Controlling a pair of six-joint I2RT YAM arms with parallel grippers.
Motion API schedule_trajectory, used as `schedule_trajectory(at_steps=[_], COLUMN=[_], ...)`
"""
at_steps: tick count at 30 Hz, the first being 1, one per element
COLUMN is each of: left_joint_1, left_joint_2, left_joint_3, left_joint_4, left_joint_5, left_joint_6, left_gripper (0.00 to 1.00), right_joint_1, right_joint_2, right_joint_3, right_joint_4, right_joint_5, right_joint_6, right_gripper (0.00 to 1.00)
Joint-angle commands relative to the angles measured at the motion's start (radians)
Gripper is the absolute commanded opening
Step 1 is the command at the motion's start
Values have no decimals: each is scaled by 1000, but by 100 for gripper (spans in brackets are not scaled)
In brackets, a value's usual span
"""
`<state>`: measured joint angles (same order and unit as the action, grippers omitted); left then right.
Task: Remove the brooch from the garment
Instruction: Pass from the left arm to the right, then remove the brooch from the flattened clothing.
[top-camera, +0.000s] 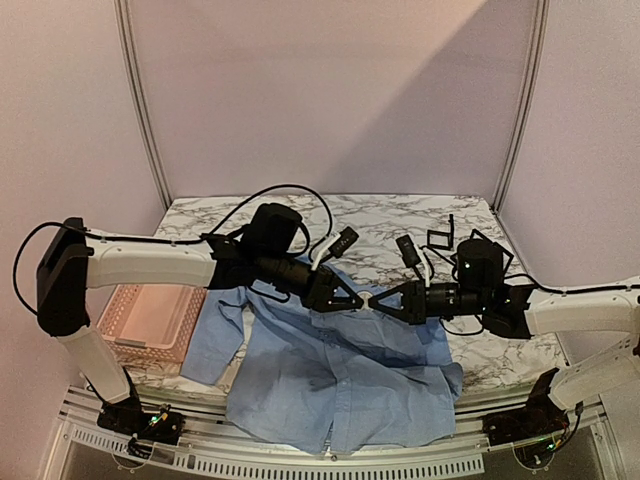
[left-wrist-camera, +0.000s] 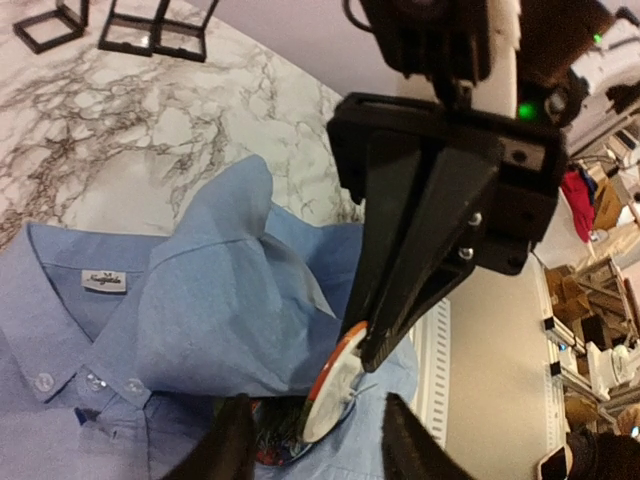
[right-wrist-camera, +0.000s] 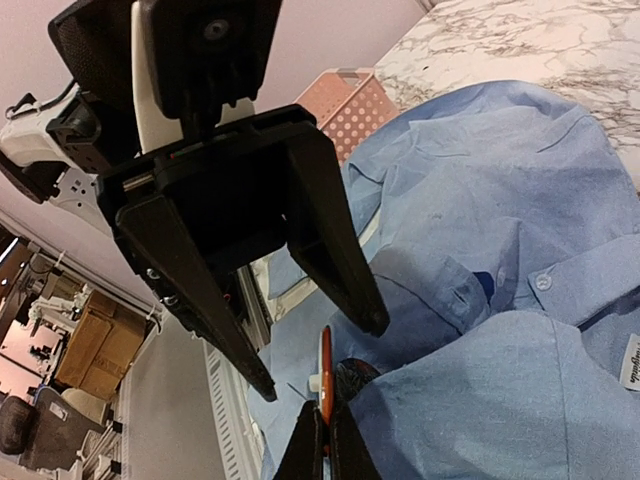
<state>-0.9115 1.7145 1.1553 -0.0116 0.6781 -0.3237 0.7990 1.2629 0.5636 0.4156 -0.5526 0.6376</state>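
The garment (top-camera: 340, 380) is a light blue collared shirt (left-wrist-camera: 220, 300) spread over the table's near edge (right-wrist-camera: 500, 200). The brooch (left-wrist-camera: 335, 395) is a round disc with an orange rim and a white back, held edge-on well above the table. My right gripper (right-wrist-camera: 325, 440) is shut on the disc's rim (left-wrist-camera: 372, 350). A dark round piece (left-wrist-camera: 262, 430) shows right beside the disc. My left gripper (left-wrist-camera: 315, 440) is open; its fingers stand either side of the brooch without touching it (right-wrist-camera: 318, 353). Both grippers meet tip to tip over the shirt's chest (top-camera: 366, 299).
A pink perforated basket (top-camera: 150, 325) stands at the left, beside the shirt's sleeve (right-wrist-camera: 350, 105). Small black open frames (top-camera: 440, 237) lie on the marble table at the back right (left-wrist-camera: 150, 35). The shirt hangs slightly over the table's front edge (top-camera: 300, 450).
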Motion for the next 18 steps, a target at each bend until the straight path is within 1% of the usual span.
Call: schedule_trajectory(at_steps=[1,2,6,9,13,18], left_joint_1=[13,23,80,120,154,170], left_joint_2=[-53,-81,-226,-283,-290,-287], left_joint_3=[-8,-30,-123,-155,-138,-138], left_joint_4=[-30,-11,104,120,94,96], left_joint_5=[-157,-194,-324,-403,-412,-409], left_joint_6=[30,27,11,8,2,-17], left_gripper=[53,59,75,83,84,84], right_joint_1=[39,47,59,71,86,106], right_joint_2=[-67,-80,-101,-88,-66,-38], right_joint_3=[31,39,74,114,158,212], right_joint_4=[-107,-136,-251,-339,-412,-520], right_joint_5=[200,234,308,356,417,488], right_joint_6=[-62,-78,-130,-170,-207,-246], right_gripper=[0,0,0,0,0,0])
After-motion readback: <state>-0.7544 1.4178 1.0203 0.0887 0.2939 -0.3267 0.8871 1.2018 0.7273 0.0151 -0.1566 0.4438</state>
